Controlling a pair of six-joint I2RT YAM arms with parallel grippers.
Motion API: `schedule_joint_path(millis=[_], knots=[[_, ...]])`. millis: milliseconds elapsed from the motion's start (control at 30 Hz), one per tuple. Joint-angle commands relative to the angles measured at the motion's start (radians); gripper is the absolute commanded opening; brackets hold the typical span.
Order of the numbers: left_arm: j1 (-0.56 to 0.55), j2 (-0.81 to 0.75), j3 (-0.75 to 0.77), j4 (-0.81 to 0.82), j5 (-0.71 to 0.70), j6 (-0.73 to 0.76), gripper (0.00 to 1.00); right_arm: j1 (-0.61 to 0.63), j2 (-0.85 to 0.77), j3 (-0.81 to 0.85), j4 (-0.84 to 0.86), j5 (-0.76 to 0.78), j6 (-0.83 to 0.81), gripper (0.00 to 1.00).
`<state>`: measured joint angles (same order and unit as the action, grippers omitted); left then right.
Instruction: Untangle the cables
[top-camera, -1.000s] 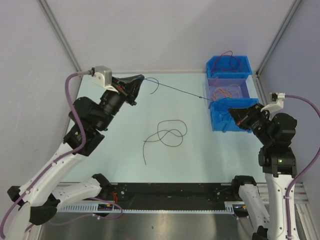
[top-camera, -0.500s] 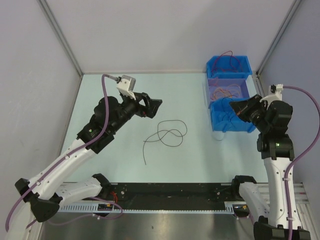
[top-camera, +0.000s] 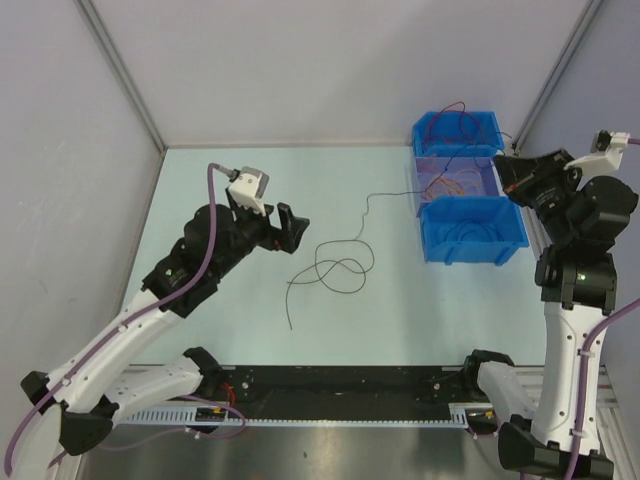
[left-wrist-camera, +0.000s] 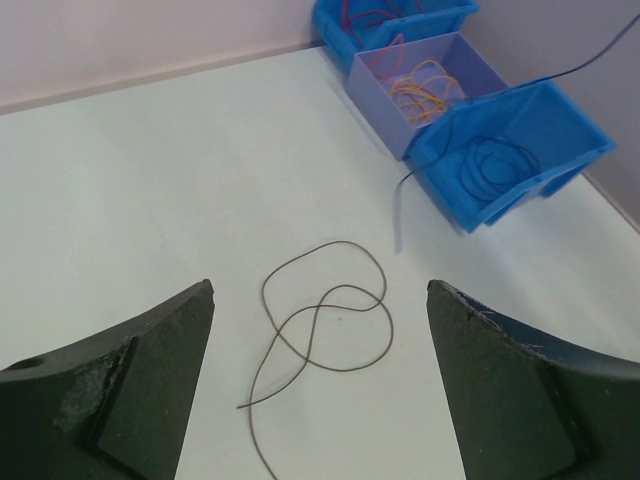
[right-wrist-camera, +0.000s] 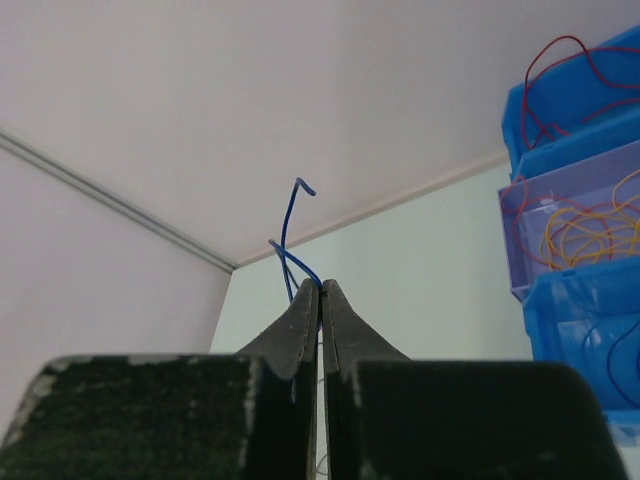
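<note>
A dark cable (top-camera: 338, 270) lies in loose loops mid-table, and in the left wrist view the dark cable (left-wrist-camera: 331, 322) sits just ahead of the fingers. My left gripper (top-camera: 287, 230) hovers beside its left side, open and holding nothing; that open left gripper (left-wrist-camera: 320, 290) frames the loops. My right gripper (top-camera: 513, 166) is raised over the bins, shut on a thin blue cable (top-camera: 366, 203) that trails down to the left with its free end hanging. The blue cable (right-wrist-camera: 285, 225) sticks out of the shut right gripper (right-wrist-camera: 321, 285).
Three bins stand in a row at the back right. The far blue bin (top-camera: 425, 130) holds a red cable. The middle purple bin (top-camera: 418, 170) holds orange cables. The near blue bin (top-camera: 470, 245) holds dark coils. Walls and frame posts close in the table.
My left gripper let go of the blue cable, opened and swung down toward the dark loops. My right gripper rose and moved back over the bins, taking the now slack blue cable along.
</note>
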<state>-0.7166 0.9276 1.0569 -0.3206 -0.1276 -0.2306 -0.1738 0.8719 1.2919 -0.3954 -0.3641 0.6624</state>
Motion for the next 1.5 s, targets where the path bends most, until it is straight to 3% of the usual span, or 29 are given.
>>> schedule_joint_path(millis=[0, 433, 733, 967, 1467], knots=[[0.003, -0.085, -0.08, -0.009, -0.122, 0.037, 0.93, -0.013, 0.064, 0.072, 0.084, -0.004, 0.006, 0.0], [0.003, -0.113, -0.104, -0.008, -0.159, 0.054, 0.94, -0.099, 0.16, 0.115, 0.035, 0.106, -0.098, 0.0], [0.005, -0.105, -0.106, -0.008, -0.159, 0.057, 0.94, -0.214, 0.187, 0.112, 0.035, 0.063, -0.07, 0.0], [0.006, -0.101, -0.106, -0.011, -0.165, 0.056, 0.94, -0.237, 0.211, 0.103, 0.038, 0.056, -0.053, 0.0], [0.012, -0.096, -0.103, -0.012, -0.145, 0.053, 0.94, -0.24, 0.191, -0.014, -0.138, 0.318, -0.037, 0.0]])
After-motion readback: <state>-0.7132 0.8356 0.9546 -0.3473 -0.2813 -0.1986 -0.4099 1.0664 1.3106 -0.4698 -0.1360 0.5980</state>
